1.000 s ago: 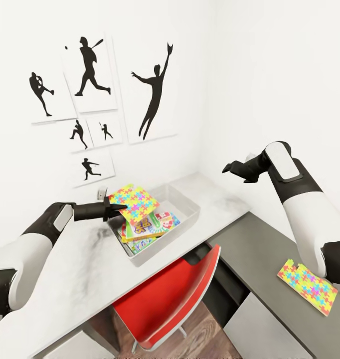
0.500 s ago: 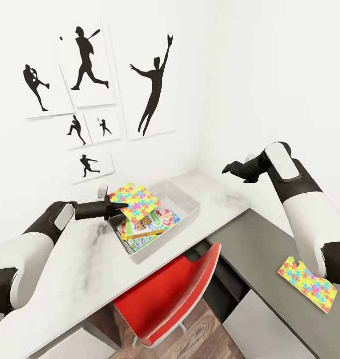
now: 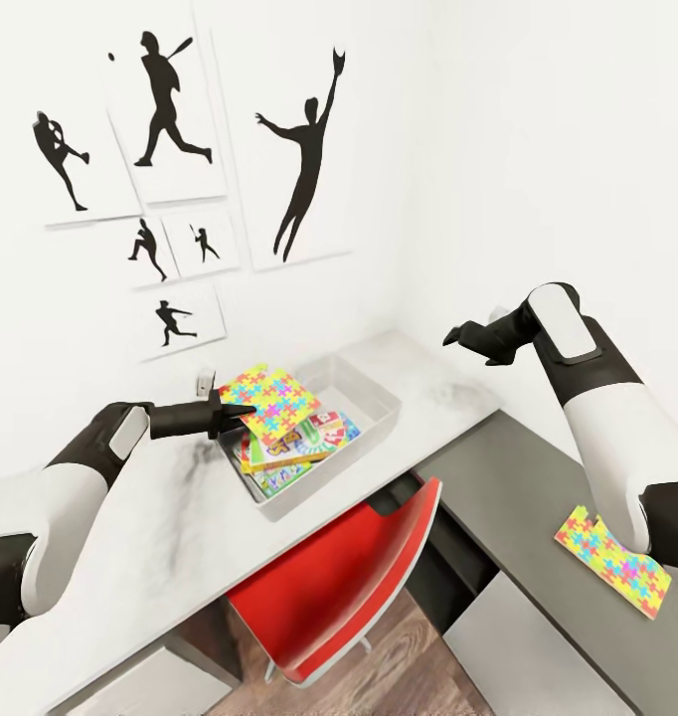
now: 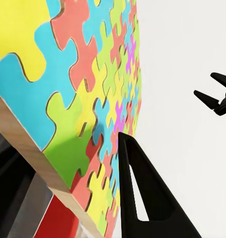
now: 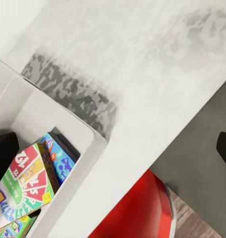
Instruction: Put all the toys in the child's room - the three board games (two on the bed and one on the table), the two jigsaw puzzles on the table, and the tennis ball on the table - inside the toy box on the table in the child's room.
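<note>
The left fingers (image 3: 242, 412) pinch a jigsaw puzzle (image 3: 271, 402) over the toy box (image 3: 371, 404); the right fingers (image 3: 456, 336) hang spread and empty.

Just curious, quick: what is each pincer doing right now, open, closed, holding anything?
Left pincer: closed on a jigsaw puzzle, held over the grey toy box.
Right pincer: open, holding nothing, raised above the table.

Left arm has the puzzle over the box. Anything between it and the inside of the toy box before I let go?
Nothing visible blocks it. The jigsaw puzzle, held by the left gripper, hangs tilted above the toy box. Directly below lie only the board games already stacked inside.
</note>
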Tool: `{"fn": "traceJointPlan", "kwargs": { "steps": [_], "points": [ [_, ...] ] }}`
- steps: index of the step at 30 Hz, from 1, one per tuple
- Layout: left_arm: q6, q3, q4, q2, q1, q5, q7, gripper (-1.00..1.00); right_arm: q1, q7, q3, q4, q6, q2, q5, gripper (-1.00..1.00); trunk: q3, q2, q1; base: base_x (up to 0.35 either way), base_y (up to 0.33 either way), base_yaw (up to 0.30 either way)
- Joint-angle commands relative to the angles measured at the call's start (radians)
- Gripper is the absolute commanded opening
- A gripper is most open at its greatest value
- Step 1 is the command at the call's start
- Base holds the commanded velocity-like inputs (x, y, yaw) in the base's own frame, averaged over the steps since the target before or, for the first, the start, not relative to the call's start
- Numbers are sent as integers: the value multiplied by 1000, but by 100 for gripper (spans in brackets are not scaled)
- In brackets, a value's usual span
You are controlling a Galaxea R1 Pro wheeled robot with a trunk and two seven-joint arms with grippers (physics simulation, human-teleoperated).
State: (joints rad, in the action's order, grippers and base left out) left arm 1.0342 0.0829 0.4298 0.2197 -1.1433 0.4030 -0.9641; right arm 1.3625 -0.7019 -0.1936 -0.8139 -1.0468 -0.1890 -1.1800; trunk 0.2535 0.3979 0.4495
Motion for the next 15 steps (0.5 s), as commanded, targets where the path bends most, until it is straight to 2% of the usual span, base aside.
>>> {"fn": "traceJointPlan", "kwargs": {
  "steps": [1, 15],
  "points": [
    [3, 3, 0, 0, -1, -6, -5, -100, 1, -10, -4, -1, 0, -1, -10, 100, 4, 2, 1, 0, 0, 0],
    [1, -6, -5, 0, -1, -13, -4, -100, 1, -10, -7, -1, 0, -1, -10, 100, 27, 2, 1, 0, 0, 0]
  ]
}}
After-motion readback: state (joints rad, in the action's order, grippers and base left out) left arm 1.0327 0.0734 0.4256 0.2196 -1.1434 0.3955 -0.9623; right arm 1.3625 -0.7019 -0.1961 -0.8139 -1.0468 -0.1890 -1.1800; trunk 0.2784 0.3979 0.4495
